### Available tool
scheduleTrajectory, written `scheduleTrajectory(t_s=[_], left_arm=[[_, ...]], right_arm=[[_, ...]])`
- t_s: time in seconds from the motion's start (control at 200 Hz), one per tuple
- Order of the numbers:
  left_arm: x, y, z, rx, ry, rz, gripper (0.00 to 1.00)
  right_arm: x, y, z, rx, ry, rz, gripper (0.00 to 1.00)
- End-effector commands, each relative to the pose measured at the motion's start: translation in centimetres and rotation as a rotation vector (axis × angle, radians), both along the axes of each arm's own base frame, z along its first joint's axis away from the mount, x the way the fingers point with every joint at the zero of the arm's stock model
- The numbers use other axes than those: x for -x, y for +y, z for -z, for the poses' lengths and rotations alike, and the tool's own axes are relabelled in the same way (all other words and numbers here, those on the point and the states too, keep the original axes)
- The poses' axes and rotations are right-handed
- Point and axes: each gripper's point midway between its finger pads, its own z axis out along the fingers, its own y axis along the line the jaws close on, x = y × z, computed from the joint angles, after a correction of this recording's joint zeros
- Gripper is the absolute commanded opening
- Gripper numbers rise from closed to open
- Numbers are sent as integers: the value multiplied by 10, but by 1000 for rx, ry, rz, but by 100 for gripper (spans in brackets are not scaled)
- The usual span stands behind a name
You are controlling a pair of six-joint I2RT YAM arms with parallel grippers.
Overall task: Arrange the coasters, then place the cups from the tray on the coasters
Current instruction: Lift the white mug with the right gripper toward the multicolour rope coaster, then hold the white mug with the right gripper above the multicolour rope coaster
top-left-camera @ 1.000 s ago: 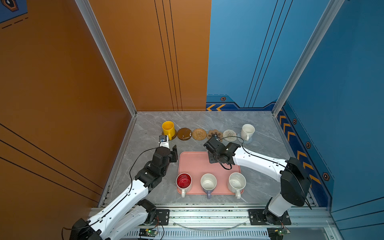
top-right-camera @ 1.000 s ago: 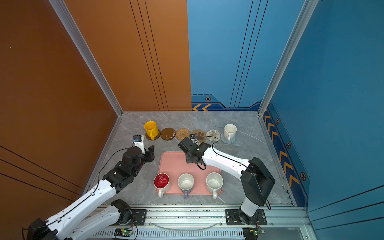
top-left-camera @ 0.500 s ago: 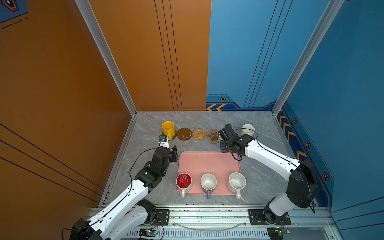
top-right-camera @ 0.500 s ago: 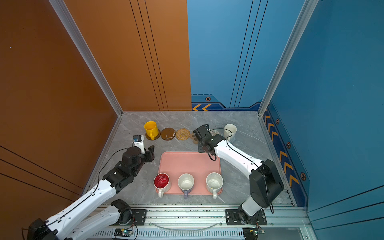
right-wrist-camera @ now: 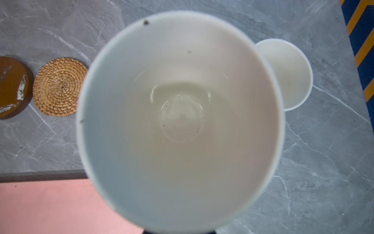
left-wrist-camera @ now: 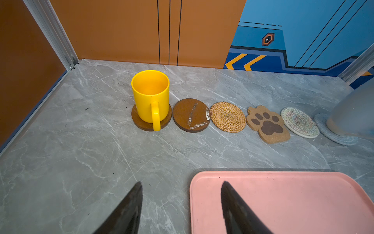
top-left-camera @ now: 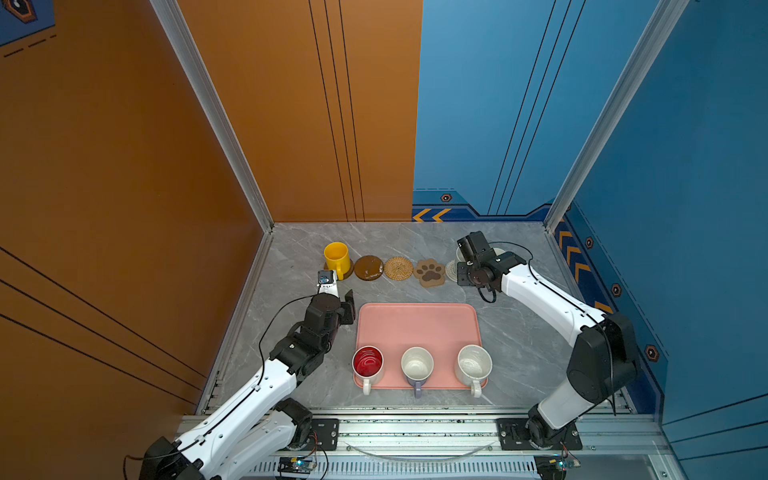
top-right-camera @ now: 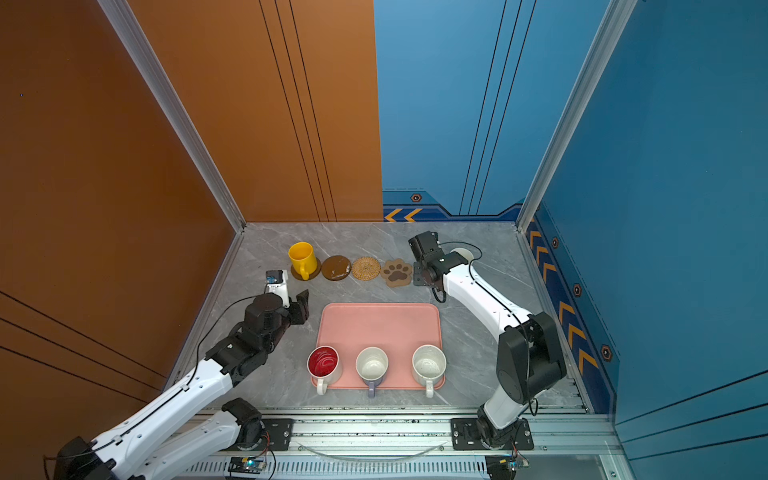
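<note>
Collision risk | right end effector (top-left-camera: 465, 273) clamped on light blue mug (right-wrist-camera: 180, 113), cream woven coaster (left-wrist-camera: 299, 122) roughly below it | plain white mug (right-wrist-camera: 285, 75) just beside: descent could clip it, off-centre release could tip the mug

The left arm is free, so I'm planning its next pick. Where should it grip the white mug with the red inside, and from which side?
Probably the handle of the red-lined mug: it sticks out over the near rim of the tray, toward the robot. The mug stands upright, so the open left hand could come from that near side, closing across the handle.
</note>
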Motion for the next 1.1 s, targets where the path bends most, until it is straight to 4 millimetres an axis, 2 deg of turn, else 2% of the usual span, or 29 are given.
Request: scheduleTrajectory(t_s=[0.0,0.516,1.091], left_arm=[[1,2,0,14,0,-6,62],[1,4,1,7,3,-13,62],[0,5,2,8,2,-17,62]], right_arm=[[-23,5,-15,-19,-67,-11,0],[-56,12,9,-23,-45,-13,0],[-72,6,28,-13,-19,7,0]])
